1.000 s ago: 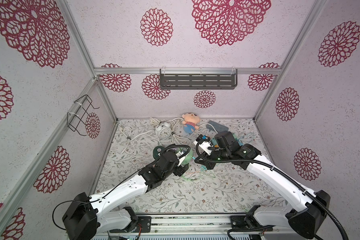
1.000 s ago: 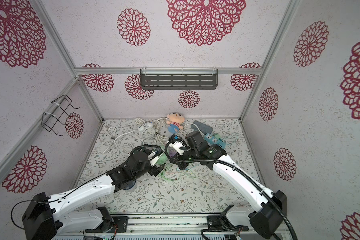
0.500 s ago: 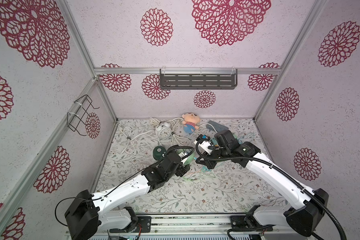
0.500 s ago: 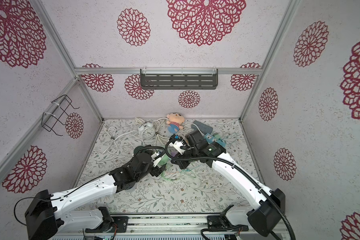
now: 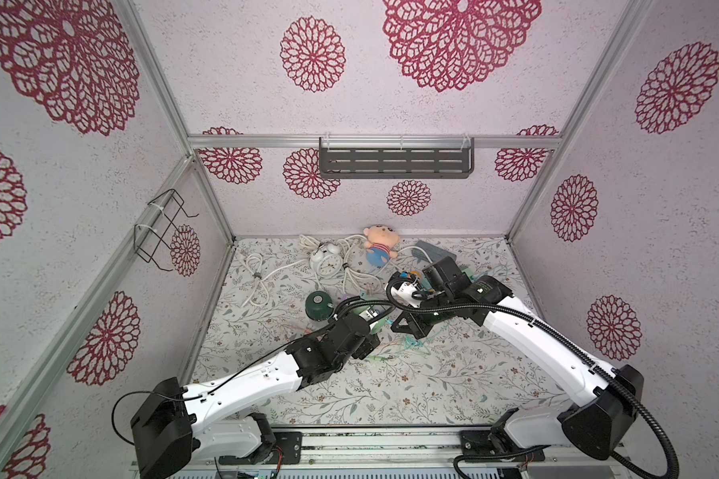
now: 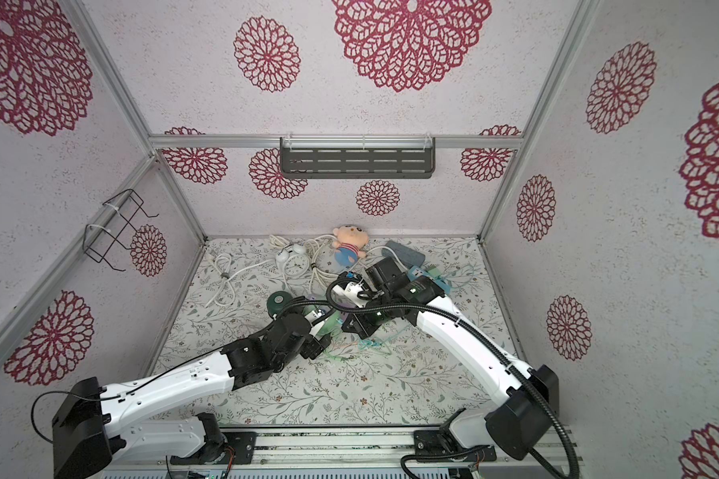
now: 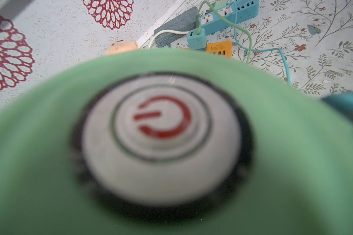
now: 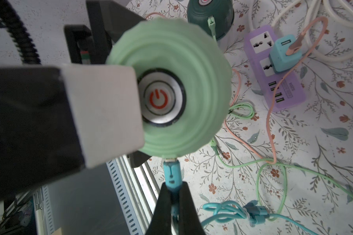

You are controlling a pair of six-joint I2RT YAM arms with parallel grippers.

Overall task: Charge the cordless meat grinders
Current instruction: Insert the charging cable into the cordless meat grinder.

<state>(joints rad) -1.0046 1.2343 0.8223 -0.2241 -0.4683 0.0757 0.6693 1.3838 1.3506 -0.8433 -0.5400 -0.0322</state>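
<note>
My left gripper (image 5: 371, 327) clasping ribbed, domed light green grinder (image 8: 202, 81), right gripper (image 8: 172, 193) pinching teal plug (image 8: 172, 175) at its three o'clock.

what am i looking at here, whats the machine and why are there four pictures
Two white and black robot arms stand at the front of a flower-papered box. Both top views look down on the whole scene; the other two pictures come from a camera on each arm's wrist. The left gripper clamps a light green grinder, a round gadget with a red power button. The right gripper is shut on a blue plug, its metal tip at the grinder's side. On the floral table lie a dark green grinder with a green cable in it, a purple power strip, a white alarm clock, a doll and white cables.
</note>
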